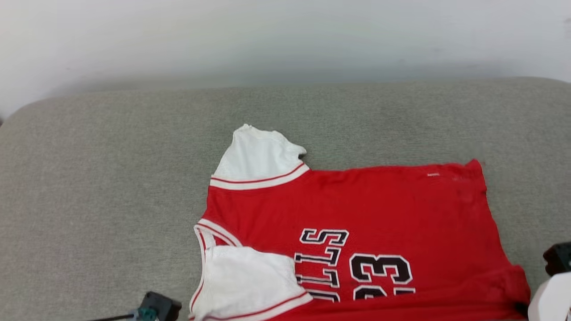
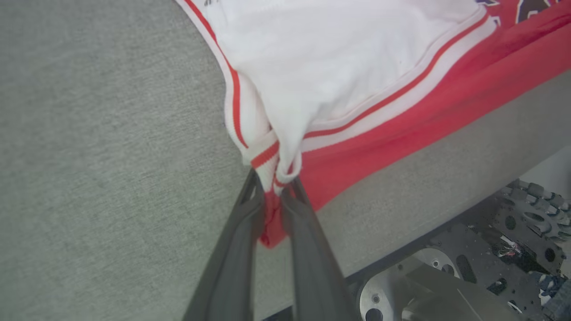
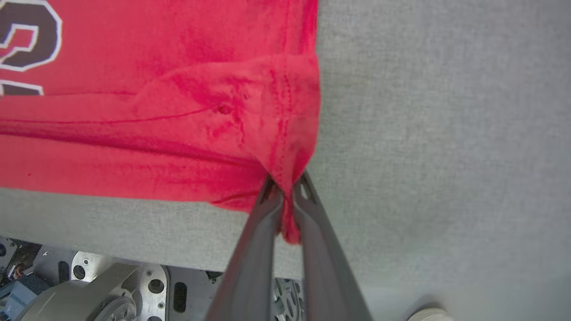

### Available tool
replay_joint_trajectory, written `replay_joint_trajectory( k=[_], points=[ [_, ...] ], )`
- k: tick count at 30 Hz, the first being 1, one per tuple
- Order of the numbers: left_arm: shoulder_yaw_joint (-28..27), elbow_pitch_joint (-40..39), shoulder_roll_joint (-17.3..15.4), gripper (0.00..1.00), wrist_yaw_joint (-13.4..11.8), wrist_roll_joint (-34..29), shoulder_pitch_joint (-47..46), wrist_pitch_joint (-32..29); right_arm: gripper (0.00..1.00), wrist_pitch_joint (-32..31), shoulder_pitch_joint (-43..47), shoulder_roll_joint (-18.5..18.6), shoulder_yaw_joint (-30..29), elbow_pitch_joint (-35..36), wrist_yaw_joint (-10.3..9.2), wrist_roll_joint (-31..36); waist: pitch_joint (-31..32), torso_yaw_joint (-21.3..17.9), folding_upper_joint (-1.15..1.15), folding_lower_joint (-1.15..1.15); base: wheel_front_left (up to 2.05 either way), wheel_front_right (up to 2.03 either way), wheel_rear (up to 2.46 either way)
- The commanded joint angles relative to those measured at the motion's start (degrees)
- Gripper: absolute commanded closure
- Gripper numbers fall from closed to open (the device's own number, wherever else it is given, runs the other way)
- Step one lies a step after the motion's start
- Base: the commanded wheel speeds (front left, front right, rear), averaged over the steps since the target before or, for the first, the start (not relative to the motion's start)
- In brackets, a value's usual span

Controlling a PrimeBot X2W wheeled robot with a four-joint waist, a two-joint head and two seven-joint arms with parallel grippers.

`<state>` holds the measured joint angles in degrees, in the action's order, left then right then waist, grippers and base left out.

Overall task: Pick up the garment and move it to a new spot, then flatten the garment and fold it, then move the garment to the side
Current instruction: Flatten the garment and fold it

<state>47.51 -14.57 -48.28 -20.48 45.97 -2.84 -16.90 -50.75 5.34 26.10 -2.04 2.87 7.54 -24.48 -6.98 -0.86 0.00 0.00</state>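
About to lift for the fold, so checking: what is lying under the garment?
The garment lies spread on the grey fabric surface, which shows beyond its edges. No bump hints at anything beneath, but the cloth covers that area, so I cannot confirm.

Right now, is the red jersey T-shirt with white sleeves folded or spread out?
Mostly spread: the red jersey T-shirt lies open on the grey surface; its near white sleeve folds in onto it.

The head camera looks down from above at the garment point(image 1: 366, 205) on the grey surface point(image 1: 89, 178). Each wrist camera sits very close, facing one near corner of it.
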Motion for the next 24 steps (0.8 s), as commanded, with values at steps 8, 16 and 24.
replay_joint_trajectory(
  k=[8,16,24],
  points=[
    [1.42,2.44,1.56,1.00,0.71,0.73,1.85,0.76,1.00,0.34,4.30,-1.66,-1.75,1.00,-0.09,-0.28,-0.75,-0.30,0.00,0.00,0.00,0.00,0.00],
    [1.46,6.92,4.39,0.00,2.70,-1.23,-0.58,4.97,0.00,5.22,2.04,-2.11,-0.16,-2.00,-0.08,-0.13,-0.66,0.12,0.00,0.00,0.00,0.00,0.00],
    [-3.93,7.94,6.79,0.00,2.56,-1.54,-1.61,17.03,0.00,13.31,-1.21,-1.92,-1.61,0.99,-0.08,-1.59,2.36,-0.40,0.00,0.00,0.00,0.00,0.00]
  ],
)
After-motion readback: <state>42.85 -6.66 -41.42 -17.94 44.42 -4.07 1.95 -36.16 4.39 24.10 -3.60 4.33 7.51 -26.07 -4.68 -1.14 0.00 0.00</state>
